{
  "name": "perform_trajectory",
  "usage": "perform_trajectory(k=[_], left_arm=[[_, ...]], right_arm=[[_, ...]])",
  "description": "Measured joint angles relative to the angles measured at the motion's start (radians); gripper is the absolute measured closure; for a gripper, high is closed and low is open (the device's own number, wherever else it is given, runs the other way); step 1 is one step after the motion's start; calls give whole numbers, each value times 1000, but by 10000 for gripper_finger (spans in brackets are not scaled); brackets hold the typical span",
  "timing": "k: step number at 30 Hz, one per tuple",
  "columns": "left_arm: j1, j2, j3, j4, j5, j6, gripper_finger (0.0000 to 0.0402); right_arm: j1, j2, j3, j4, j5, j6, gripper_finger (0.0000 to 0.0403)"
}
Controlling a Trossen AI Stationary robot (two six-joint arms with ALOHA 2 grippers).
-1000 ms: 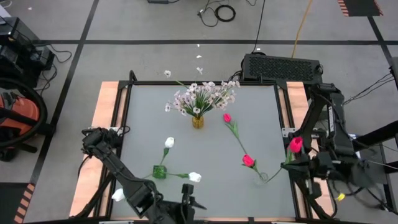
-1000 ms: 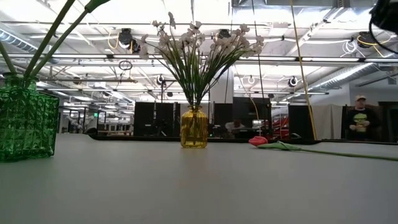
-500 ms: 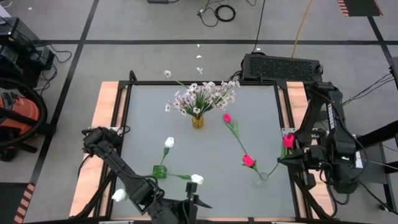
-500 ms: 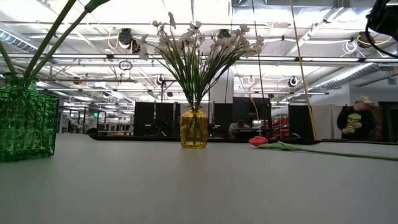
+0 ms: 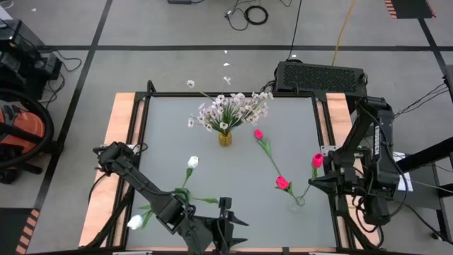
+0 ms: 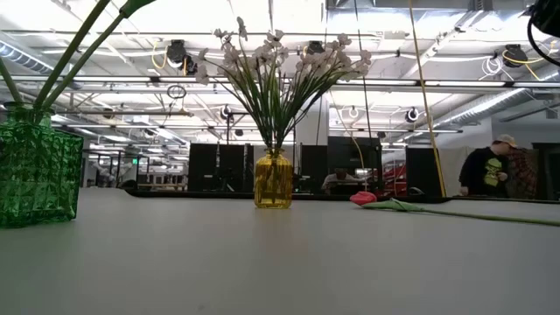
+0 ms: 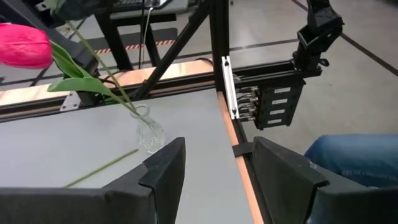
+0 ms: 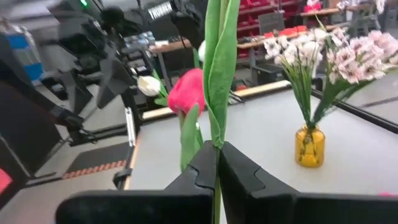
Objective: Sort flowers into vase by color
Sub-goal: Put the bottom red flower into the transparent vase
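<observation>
The pink tulip [image 5: 317, 160], light, top-heavy and whippy, so best pinched low on its stem, hangs over the table's right edge, clamped in the right gripper [image 8: 217, 163], while the left gripper [image 7: 214, 165] hovers half-open and empty.

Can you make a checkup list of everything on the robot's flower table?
Surface: grey table, bare in the middle.
Job's things: yellow vase holds pale blossoms; green vase holds white tulips; clear vase holds a pink tulip; another pink tulip lies flat.
Clutter: nothing seen.
Tools: right tool shut on a pink tulip stem; left tool open, empty.
Cables: coils on floor.
Surroundings: person behind.
</observation>
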Motion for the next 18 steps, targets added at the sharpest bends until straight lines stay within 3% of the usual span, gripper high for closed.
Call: perform_trajectory(k=[11, 18], left_arm=[[52, 0, 0, -5, 94, 27, 205], [69, 0, 1, -5, 101, 53, 205]], right_arm=[[-67, 81, 0, 0, -84, 13, 399], [-70, 135, 0, 1, -135, 22, 356]])
